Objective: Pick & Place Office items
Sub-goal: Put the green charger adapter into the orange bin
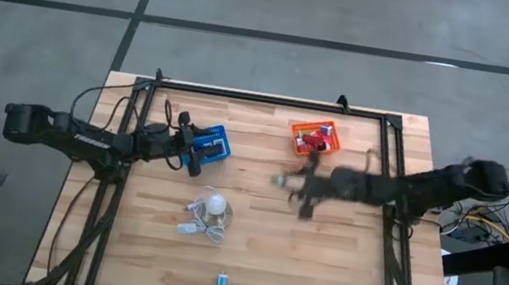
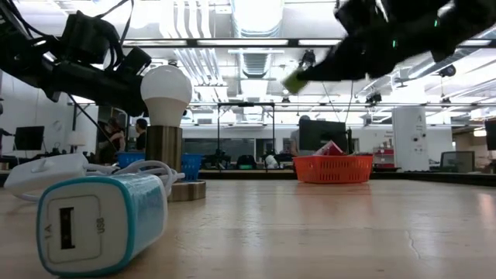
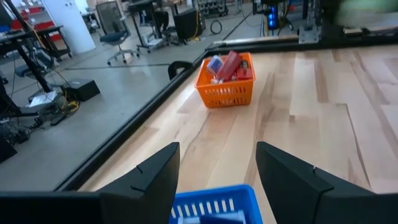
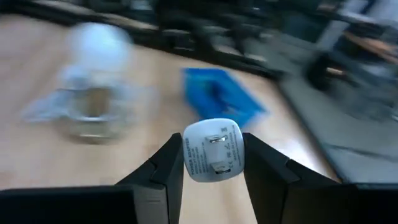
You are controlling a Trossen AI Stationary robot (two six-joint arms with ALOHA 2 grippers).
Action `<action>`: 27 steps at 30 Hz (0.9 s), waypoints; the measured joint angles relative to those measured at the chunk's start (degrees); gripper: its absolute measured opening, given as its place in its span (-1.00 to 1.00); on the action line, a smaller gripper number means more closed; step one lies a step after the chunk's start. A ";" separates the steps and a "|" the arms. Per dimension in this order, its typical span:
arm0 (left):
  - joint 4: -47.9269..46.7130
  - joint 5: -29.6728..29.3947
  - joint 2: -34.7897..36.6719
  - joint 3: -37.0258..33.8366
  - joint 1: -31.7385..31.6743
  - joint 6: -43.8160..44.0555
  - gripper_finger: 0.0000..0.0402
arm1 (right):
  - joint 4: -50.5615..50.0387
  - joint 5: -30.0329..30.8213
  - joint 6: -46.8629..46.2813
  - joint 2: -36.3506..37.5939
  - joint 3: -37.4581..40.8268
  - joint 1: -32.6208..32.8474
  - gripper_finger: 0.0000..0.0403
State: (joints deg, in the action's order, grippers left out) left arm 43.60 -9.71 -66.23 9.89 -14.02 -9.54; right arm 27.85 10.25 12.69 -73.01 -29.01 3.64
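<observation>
My right gripper (image 4: pixel 212 163) is shut on a small white plug adapter (image 4: pixel 211 149), one of the office items, and holds it in the air over the middle of the table (image 1: pixel 277 179), between the orange basket (image 1: pixel 314 136) and the blue basket (image 1: pixel 214 144). The orange basket holds red and bluish pieces (image 3: pixel 227 64). My left gripper (image 3: pixel 217 163) stands open just above the blue basket's near rim (image 3: pixel 214 198), with nothing between its fingers. A teal and white USB charger (image 1: pixel 223 280) lies on its side near the table's front edge. My right gripper pinches the white adapter by its two opposite sides (image 4: pixel 189 155) between its two fingers (image 4: pixel 163 169). The adapter's face with the metal prongs points back at the wrist. The fingers come almost level from the table's right side. The adapter is lifted clear of the table.
A white bulb (image 1: pixel 214 202) on a wooden base stands mid-table with its white cord (image 1: pixel 190 225) coiled beside it. A black frame rail (image 1: pixel 271 102) runs around the tabletop. Bare wood lies between the bulb and the right rail.
</observation>
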 joint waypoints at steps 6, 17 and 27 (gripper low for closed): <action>1.21 0.06 -0.36 0.00 0.02 -0.53 0.07 | 1.10 -3.97 0.22 9.48 6.98 -15.57 -0.40; 2.72 0.06 -0.32 0.00 0.04 -0.96 0.07 | 2.54 -19.00 1.05 3.03 6.30 -37.69 -0.40; 5.82 0.04 -0.25 0.02 0.04 -2.99 0.07 | -5.83 -18.07 3.76 -13.13 -6.71 -38.77 -0.40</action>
State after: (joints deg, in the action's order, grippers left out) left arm 49.42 -9.67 -66.48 9.91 -13.98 -12.53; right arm 22.02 -7.82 16.45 -86.13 -35.72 -35.14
